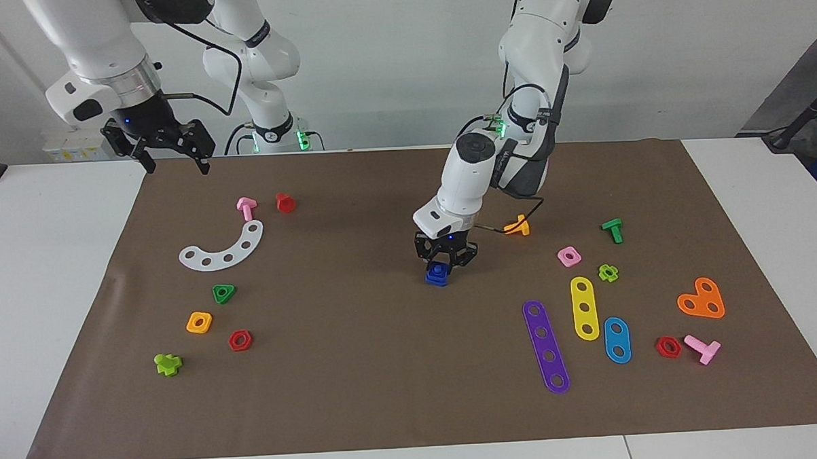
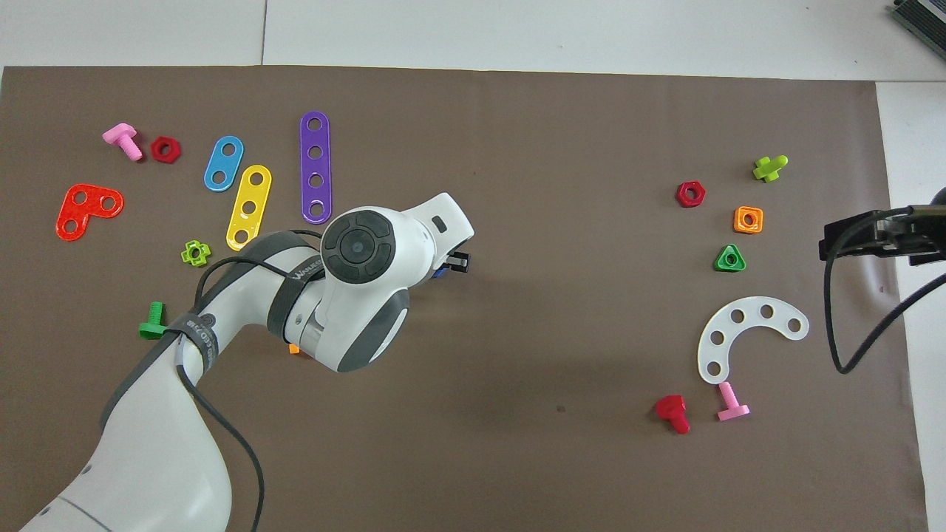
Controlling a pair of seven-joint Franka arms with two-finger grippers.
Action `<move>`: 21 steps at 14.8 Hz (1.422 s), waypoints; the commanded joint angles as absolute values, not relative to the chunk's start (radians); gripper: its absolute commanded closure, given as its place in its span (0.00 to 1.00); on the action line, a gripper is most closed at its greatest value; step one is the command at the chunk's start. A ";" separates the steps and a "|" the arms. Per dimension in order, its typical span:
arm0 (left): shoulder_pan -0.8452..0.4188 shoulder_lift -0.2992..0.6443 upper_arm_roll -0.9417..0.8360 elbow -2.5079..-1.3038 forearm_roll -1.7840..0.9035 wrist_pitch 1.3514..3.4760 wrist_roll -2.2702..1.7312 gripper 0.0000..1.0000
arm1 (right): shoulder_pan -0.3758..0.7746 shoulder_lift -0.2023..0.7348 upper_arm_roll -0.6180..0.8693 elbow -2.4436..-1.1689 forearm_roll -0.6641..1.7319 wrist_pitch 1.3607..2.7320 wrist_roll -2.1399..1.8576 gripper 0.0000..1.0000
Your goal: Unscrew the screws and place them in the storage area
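We see the left gripper (image 1: 444,263) at mid-bench, fingers pinching the blue screw (image 1: 436,275), which may slip; the right gripper (image 1: 169,153), fingers spread, waits over the bench's edge.

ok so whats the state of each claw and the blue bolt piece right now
left claw: down at the mat's middle, fingers around the blue bolt
blue bolt: upright on its blue square nut, between the left claw's fingers
right claw: open, raised over the mat's edge at the right arm's end, waiting
white curved strip: flat on the mat, untouched
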State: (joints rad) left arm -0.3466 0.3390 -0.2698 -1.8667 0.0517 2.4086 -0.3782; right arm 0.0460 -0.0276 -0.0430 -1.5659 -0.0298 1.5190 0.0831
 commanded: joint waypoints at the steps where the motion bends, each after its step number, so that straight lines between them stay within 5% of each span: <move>1: -0.330 0.253 -0.265 -1.884 0.063 2.305 -0.403 0.89 | 0.035 -0.040 -0.034 -1.578 -0.029 1.525 0.061 0.00; 6: -0.291 0.196 -0.171 -1.931 0.063 2.206 -0.332 0.90 | 0.037 -0.040 -0.031 -1.577 -0.029 1.525 0.064 0.00; 10: -0.290 0.167 -0.057 -2.075 0.063 2.382 -0.249 0.97 | 0.037 -0.035 -0.029 -1.577 -0.012 1.580 0.041 0.00; 15: -0.244 0.189 -0.044 -2.161 0.063 2.494 -0.189 0.93 | 0.153 0.096 0.021 -1.560 0.014 1.741 0.215 0.00; 16: -0.235 0.190 -0.044 -2.178 0.063 2.509 -0.173 0.87 | 0.219 0.145 0.021 -1.559 0.008 1.793 0.301 0.00; 17: -0.230 0.187 -0.044 -2.183 0.063 2.505 -0.170 0.56 | 0.265 0.193 0.021 -1.559 -0.001 1.839 0.366 0.00; 18: -0.230 0.189 -0.043 -2.178 0.063 2.503 -0.170 0.01 | 0.312 0.253 0.021 -1.551 -0.011 1.880 0.429 0.00; 21: -0.212 0.170 -0.043 -2.129 0.063 2.438 -0.170 0.00 | 0.446 0.417 0.021 -1.470 -0.032 2.011 0.659 0.00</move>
